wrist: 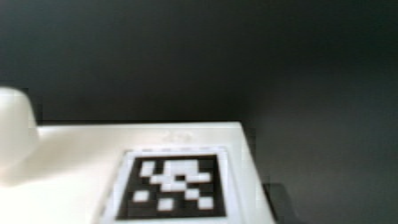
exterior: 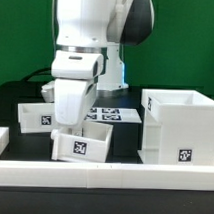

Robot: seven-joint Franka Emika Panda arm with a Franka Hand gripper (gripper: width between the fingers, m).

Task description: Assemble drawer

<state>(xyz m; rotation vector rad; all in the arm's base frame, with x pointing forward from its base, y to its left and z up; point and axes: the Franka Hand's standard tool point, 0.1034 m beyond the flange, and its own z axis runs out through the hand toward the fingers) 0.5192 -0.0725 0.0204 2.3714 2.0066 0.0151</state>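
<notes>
The drawer's tall white housing (exterior: 179,126) stands at the exterior view's right, open side up. One white tray (exterior: 82,144) sits slightly tilted in front of the arm, its tag facing forward. A second tray (exterior: 37,115) lies behind it to the left. My gripper (exterior: 66,122) is low over the front tray's back left corner, and its fingertips are hidden there. The wrist view's lower left is filled by a white tagged face (wrist: 175,180) very close below, with a rounded white part (wrist: 15,130) beside it. I cannot make out how the jaws stand.
The marker board (exterior: 113,115) lies flat behind the front tray, between the arm and the housing. The long low white border wall (exterior: 113,177) runs along the front. The table is black.
</notes>
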